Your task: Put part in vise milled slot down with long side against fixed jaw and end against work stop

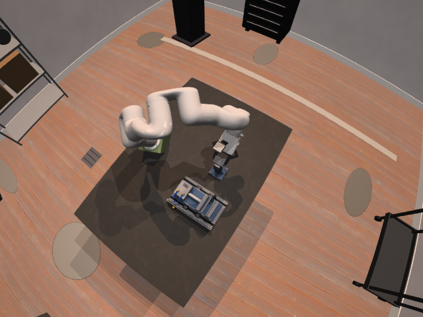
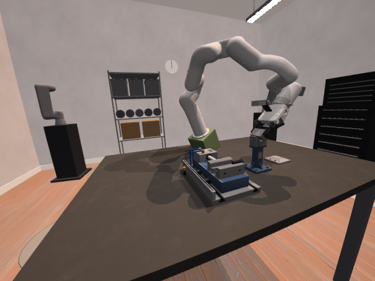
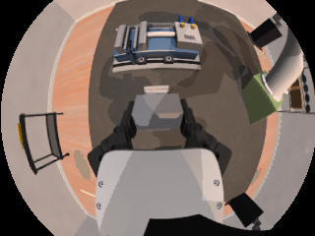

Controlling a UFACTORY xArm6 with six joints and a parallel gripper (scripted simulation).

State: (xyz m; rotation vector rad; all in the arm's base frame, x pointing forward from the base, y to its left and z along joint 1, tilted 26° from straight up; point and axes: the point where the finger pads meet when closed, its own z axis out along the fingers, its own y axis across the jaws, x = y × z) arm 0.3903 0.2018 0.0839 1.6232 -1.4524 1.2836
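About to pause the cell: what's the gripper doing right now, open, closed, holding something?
Gripper: shut on the part, a grey block, at the V-block.

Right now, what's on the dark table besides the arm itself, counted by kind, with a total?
Vise: 1
V-block stand: 1
Infeed plate: 1, bare
Part: 1, clamped in the gripper at the V-block stand
Total: 4
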